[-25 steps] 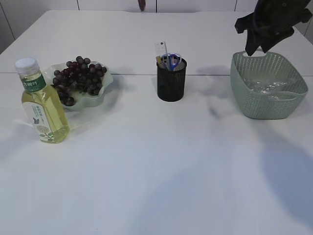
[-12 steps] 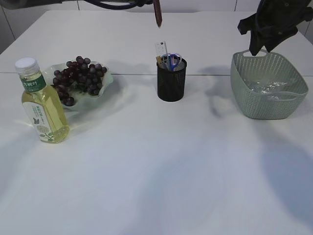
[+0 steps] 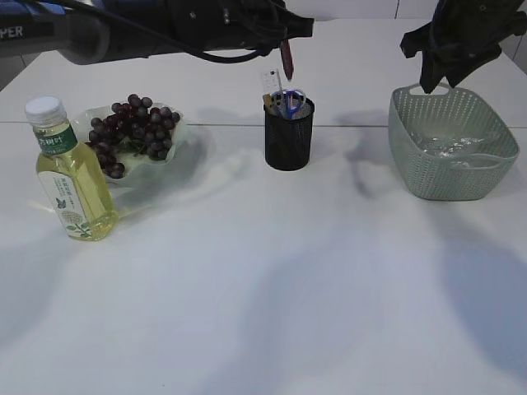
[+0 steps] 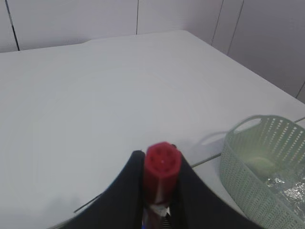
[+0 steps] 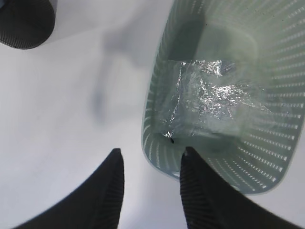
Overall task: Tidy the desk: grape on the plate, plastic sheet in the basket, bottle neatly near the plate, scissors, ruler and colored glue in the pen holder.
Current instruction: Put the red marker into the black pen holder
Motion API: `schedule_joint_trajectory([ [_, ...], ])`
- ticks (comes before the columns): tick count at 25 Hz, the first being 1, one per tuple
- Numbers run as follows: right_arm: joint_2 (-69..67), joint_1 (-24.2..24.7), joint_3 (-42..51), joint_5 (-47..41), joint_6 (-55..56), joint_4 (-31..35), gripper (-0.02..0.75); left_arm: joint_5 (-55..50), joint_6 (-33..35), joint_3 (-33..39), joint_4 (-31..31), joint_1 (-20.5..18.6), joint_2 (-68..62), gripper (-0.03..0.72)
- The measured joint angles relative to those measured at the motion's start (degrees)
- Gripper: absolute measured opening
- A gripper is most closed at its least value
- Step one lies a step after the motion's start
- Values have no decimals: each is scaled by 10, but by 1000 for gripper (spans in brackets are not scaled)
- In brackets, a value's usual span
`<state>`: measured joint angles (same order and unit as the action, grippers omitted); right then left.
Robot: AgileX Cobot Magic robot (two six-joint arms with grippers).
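My left gripper [image 3: 286,51] reaches in from the upper left, shut on the red colored glue [image 3: 286,59], which hangs upright just above the black mesh pen holder [image 3: 289,138]. In the left wrist view the glue's red cap [image 4: 162,164] sits between the gripper [image 4: 159,161] fingers. The blue-handled scissors [image 3: 291,102] and the clear ruler [image 3: 272,82] stand in the holder. Grapes [image 3: 132,132] lie on the pale green plate [image 3: 177,132]. The bottle [image 3: 70,173] stands upright left of the plate. The plastic sheet [image 5: 209,100] lies in the green basket [image 3: 451,177]. My right gripper [image 5: 150,153] hovers open and empty over the basket's far rim.
The white table runs wide in front of the objects. The basket [image 4: 257,167] shows at the right of the left wrist view. The pen holder [image 5: 26,21] sits at the top left corner of the right wrist view. A white wall stands behind the table.
My left arm has come in from the upper left, carrying the red glue rightward and down to just above the pen holder. The right gripper has barely moved.
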<state>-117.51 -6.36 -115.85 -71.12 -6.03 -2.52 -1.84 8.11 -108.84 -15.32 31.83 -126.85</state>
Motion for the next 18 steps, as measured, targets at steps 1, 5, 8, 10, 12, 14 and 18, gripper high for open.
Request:
schedule_joint_trajectory([
  [1,0,0,0,0,0,0,300,8,0,0,0,3,-4,95],
  [5,0,0,0,0,1,0,300,29,0,-1,0,7,-20,95],
  [8,0,0,0,0,1,0,300,38,0,-1,0,7,-29,95],
  [10,0,0,0,0,1,0,300,40,0,-1,0,7,-34,95],
  [12,0,0,0,0,1,0,300,40,0,-1,0,7,-38,95],
  [14,0,0,0,0,1,0,300,41,0,-1,0,7,-39,95],
  [18,0,0,0,0,1,0,300,48,0,-1,0,7,-43,95],
])
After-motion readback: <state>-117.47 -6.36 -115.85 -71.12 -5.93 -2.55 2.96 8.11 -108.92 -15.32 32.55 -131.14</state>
